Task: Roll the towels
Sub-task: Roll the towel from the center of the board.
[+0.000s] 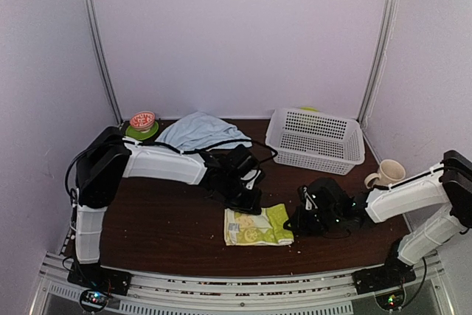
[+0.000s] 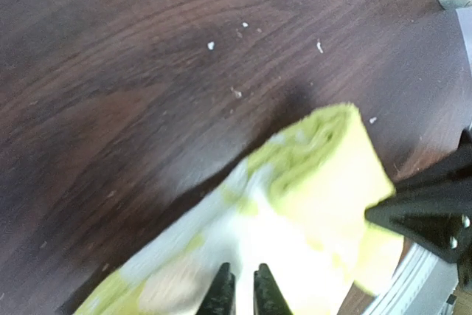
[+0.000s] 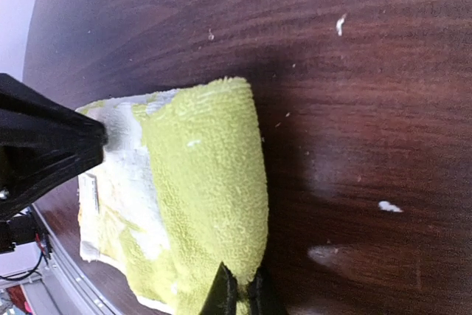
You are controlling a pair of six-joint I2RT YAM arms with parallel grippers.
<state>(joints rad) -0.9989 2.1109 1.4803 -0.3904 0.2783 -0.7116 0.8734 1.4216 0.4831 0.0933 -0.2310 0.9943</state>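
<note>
Green towel [image 1: 258, 226] lies flat on the worktop [image 1: 162, 230] close to its near edge, between the two hands. Its right end is turned over once, so the plain terry back covers part of the printed face. Right hand [image 3: 240, 294]: fingers closed together at the folded right edge of the towel, apparently nipping a thin layer of cloth. Left hand [image 2: 242, 294]: set over the towel's far left part, fingers almost together with a narrow slit between them; whether cloth lies in the slit cannot be told. The towel is judged light, limp and thin, with a napped surface that should grip rather than slip. It would sag and unfold if lifted at one point, so the better hold is along the turned edge, both corners taken together and the roll pressed to the wood. Farther back, the blue towel [image 1: 198, 130] lies crumpled and unrolled beside the left arm; it is larger and probably floppier. To its right stand a white basket [image 1: 313, 158] and a mug, to its left a bowl [image 1: 142, 120].
</note>
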